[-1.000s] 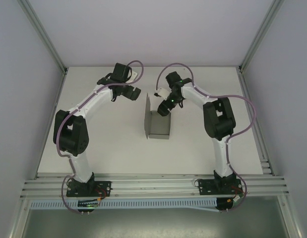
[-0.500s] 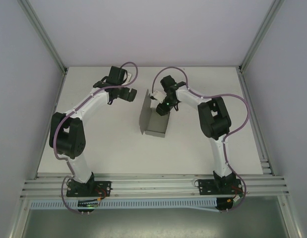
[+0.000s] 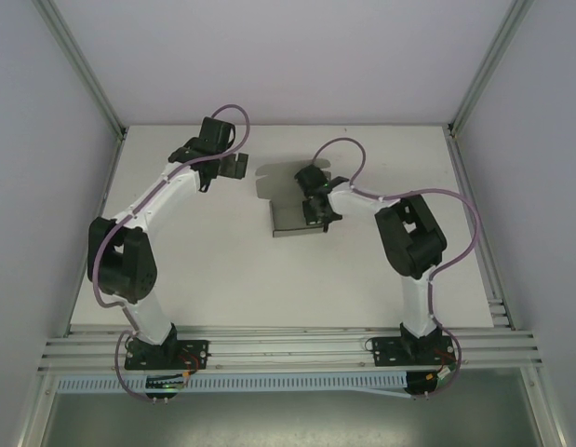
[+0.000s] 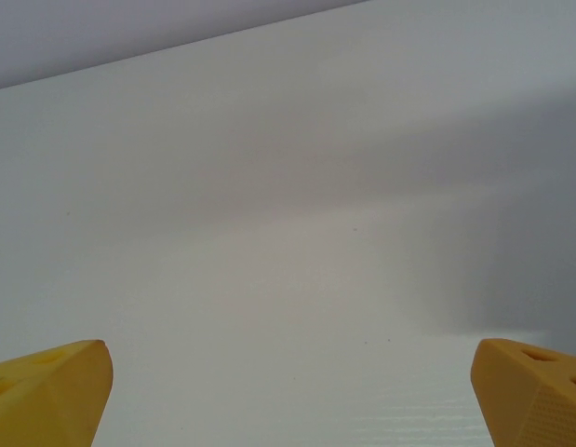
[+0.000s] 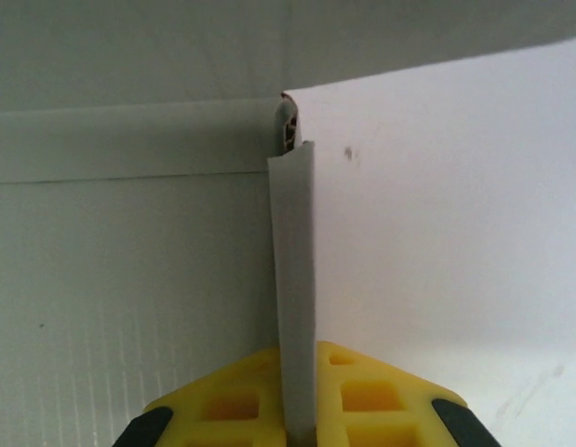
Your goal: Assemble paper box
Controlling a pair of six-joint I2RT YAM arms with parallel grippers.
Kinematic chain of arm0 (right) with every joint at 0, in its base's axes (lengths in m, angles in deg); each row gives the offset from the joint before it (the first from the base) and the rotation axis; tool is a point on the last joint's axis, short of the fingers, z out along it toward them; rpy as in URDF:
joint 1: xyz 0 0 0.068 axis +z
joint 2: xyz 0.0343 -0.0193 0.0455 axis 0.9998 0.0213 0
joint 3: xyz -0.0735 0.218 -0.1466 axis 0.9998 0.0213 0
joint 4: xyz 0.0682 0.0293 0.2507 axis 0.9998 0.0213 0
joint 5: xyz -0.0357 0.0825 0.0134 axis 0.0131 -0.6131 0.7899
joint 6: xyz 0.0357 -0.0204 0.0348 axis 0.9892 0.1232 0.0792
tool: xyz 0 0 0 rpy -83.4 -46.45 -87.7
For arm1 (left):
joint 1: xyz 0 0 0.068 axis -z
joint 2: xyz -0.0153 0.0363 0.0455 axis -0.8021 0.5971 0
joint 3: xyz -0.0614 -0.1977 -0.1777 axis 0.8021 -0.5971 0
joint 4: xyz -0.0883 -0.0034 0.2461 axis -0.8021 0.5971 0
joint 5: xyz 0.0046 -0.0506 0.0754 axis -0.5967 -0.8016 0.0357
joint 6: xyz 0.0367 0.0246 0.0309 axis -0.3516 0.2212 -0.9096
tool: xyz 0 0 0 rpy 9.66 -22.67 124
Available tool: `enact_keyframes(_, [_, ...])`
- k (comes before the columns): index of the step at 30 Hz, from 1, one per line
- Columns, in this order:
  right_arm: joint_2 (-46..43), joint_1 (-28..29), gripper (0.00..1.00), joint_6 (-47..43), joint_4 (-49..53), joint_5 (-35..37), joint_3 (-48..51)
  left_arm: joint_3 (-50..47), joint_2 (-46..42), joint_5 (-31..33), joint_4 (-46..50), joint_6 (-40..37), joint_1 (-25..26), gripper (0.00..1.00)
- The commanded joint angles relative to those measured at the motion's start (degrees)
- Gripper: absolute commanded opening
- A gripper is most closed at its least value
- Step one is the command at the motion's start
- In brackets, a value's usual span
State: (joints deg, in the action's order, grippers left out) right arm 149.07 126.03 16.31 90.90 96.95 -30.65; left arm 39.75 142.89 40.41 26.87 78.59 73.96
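Grey paperboard, the paper box (image 3: 289, 207) sits partly folded on the white bench (image 3: 204, 270), near the middle of the far edge. The right arm (image 3: 362, 198) reaches onto it. The left arm (image 3: 167, 191) ends beside it, toward the far-left corner, not touching. Left wrist: the yellow left fingers (image 4: 55, 396) stand wide apart above bare bench. Right wrist: the right fingers (image 5: 362, 396) are clamped on a thin upright panel of the box.
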Motion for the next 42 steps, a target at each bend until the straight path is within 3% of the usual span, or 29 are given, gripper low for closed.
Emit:
enact_keyframes(1, [1.3, 3.9, 0.04, 13.2, 9.4, 12.3, -3.6, 0.9, -2.3, 0.9, 2.1, 2.8, -0.2, 0.99])
enact_keyframes(7, [1.0, 5.5, 0.07, 14.2, 8.4, 11.5, -4.9, -6.6, -7.3, -6.2, -3.2, -1.0, -0.2, 0.98])
enact_keyframes(15, [-5.4, 5.4, 0.29, 11.1, 4.5, 9.5, -1.6, -13.6, -13.8, -15.3, -7.5, -7.0, -0.3, 0.98])
enact_keyframes(21, [-14.8, 2.6, 0.66, 1.6, 0.3, 9.7, 2.5, -13.2, -12.1, -25.8, -8.4, -14.6, -0.5, 0.98])
enact_keyframes(25, [-17.9, -4.7, 0.97, -12.0, -1.0, -3.9, 1.6, -9.9, -7.7, -30.3, -6.8, -21.5, -0.7, 0.99])
enact_keyframes(30, [-18.1, -17.4, 0.99, -38.1, -1.6, -34.6, -1.7, -8.6, -4.4, -36.2, -5.5, -33.4, -0.9, 0.98])
enact_keyframes(32, [-15.3, -19.4, 0.99, -44.7, 4.3, -40.8, -7.5, -5.2, 0.2, -37.0, -2.6, -36.7, -1.0, 0.98])
enact_keyframes(38, [-7.6, -21.0, 0.99, -63.4, 15.5, -42.6, -17.7, 6.6, 8.2, -36.5, 6.2, -41.5, -1.3, 0.85])
enact_keyframes(42, [-1.3, -21.1, 0.95, -69.3, 25.2, -47.1, -25.5, 11.4, 11.8, -39.2, 10.0, -43.0, -1.6, 0.79])
